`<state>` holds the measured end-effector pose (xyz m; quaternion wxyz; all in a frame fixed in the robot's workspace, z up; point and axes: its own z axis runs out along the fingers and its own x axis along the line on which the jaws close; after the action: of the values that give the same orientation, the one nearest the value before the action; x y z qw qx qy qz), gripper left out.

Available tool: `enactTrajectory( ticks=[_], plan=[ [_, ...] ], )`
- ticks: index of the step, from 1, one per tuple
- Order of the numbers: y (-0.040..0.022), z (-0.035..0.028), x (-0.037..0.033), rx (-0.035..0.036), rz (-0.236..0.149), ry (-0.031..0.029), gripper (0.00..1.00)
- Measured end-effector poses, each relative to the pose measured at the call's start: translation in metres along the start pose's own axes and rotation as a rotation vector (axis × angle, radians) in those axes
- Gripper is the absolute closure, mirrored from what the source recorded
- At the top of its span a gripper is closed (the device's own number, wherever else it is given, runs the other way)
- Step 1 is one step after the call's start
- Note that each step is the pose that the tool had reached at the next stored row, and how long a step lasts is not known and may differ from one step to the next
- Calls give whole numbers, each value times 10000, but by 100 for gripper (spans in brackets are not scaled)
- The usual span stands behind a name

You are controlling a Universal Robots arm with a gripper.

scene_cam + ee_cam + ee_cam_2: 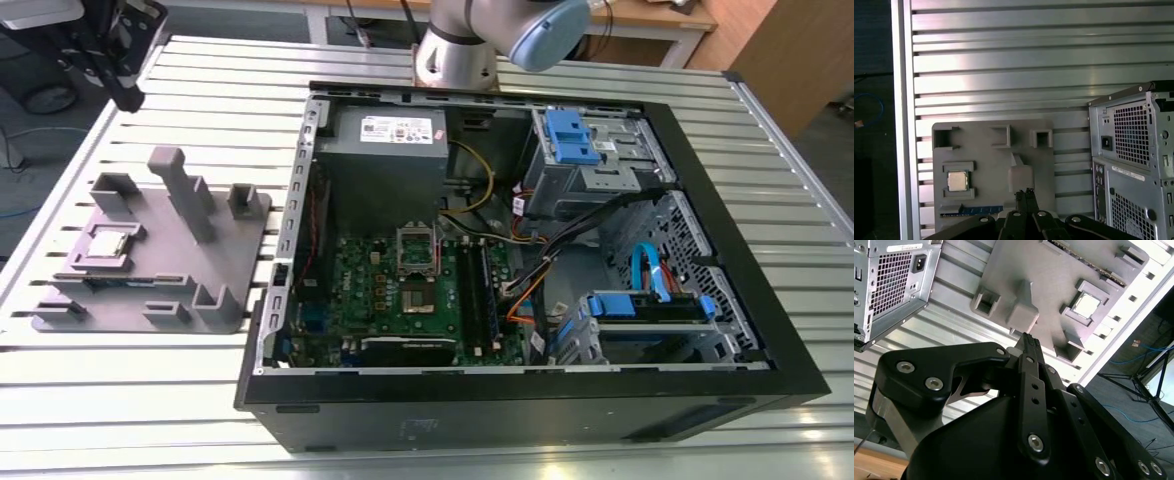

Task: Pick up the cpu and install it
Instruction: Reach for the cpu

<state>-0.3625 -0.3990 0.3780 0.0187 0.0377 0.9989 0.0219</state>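
**Cpu**: a thin square chip with a pale metal top. It lies flat in a shallow square recess of the grey fixture, on the side towards the exterior view's left, and nothing touches it. Both wrist views show it seated in the same recess.

**Fixture**: a flat plate on the slatted table, beside the case and apart from it. It carries a tall post near its middle and several open pockets along its edges. In the first wrist view a blue-edged stick lies in a slot just beside the cpu recess.

**Gripper**: the black fingers are pressed together with nothing between them. In the second wrist view the tips line up with the post. The gripper hangs above the fixture, apart from the cpu.

**Case**: it lies on its side with the panel off.
- The green motherboard is exposed, with the metal-framed socket near its middle, well apart from the cpu.
- The power supply sits at the end nearest the arm; its vented rear face appears in the second wrist view.
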Motion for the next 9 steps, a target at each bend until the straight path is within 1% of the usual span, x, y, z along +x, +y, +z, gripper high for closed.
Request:
enactTrajectory(
  ticks=[4,9],
  plan=[
    [-4,27,38,-2,0,-2,89],
    [-9,66,68,-2,0,-2,89]
  ],
)
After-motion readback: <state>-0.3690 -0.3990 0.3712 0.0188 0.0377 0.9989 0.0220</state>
